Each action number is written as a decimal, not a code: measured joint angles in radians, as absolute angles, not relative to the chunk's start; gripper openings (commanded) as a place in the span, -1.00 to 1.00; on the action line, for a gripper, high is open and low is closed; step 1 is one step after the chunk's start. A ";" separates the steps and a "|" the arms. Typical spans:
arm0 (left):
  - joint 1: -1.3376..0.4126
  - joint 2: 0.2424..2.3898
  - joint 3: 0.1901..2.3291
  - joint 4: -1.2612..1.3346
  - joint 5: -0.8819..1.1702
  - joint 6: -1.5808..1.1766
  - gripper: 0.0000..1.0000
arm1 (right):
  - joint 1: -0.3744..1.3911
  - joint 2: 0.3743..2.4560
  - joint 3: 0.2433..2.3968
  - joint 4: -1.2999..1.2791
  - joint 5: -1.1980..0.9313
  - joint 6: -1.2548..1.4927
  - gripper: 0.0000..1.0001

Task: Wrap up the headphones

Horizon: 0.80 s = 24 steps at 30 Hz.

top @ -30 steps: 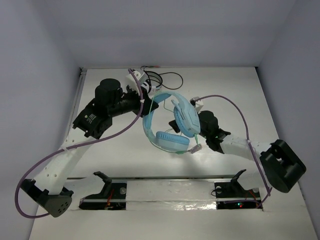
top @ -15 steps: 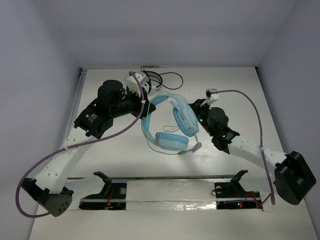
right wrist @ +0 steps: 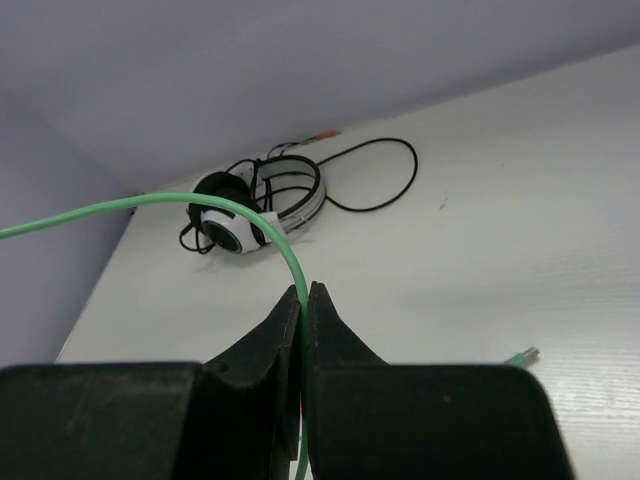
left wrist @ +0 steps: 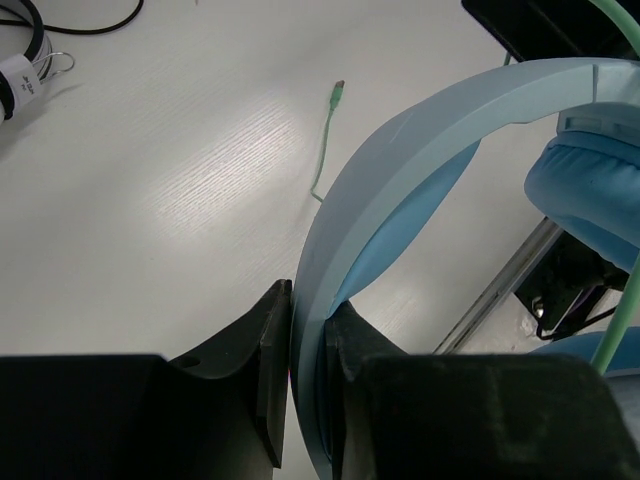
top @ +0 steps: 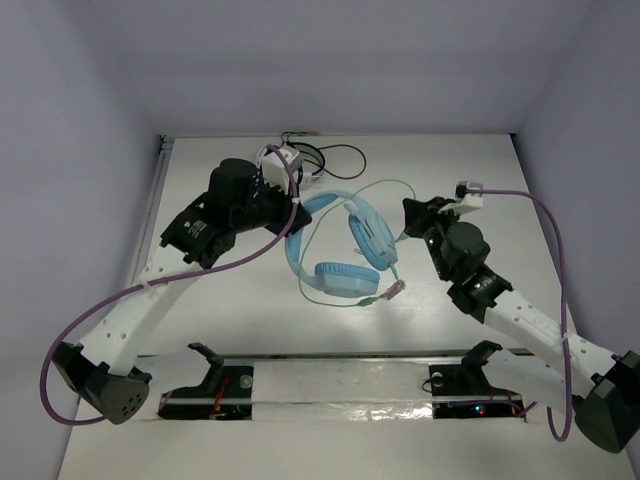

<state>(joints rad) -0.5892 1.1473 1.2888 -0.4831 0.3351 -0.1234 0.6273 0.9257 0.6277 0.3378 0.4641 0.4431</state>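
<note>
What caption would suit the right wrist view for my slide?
Right gripper pinches the pale-green cable; black-and-white headphones lie on the table behind.

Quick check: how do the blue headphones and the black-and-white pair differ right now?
The blue headphones are clamped at the band in the left gripper; the black-and-white pair lies untouched at the far edge of the table. The blue set's green cable is pinched in the right gripper; the other's black cable lies loose. Both are corded.
</note>
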 measured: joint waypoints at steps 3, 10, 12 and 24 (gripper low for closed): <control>-0.589 1.147 1.289 -0.476 0.337 -0.126 -1.00 | 0.627 0.925 0.595 0.336 0.451 0.461 -1.00; -0.548 1.147 1.309 -0.453 0.330 -0.155 -1.00 | 0.627 0.952 0.499 0.347 0.271 0.495 -1.00; -0.541 1.148 1.335 -0.450 0.315 -0.165 -1.00 | 0.627 0.991 0.499 0.353 0.190 0.494 -1.00; -0.541 1.163 1.411 -0.410 0.222 -0.212 -1.00 | 0.627 1.149 0.503 0.540 -0.210 0.551 -0.20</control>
<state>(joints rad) -0.5411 1.1633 1.4109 -0.4103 0.2218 -0.2115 0.6266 1.1488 0.5026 0.5400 -0.2096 0.5510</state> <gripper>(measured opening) 0.120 0.302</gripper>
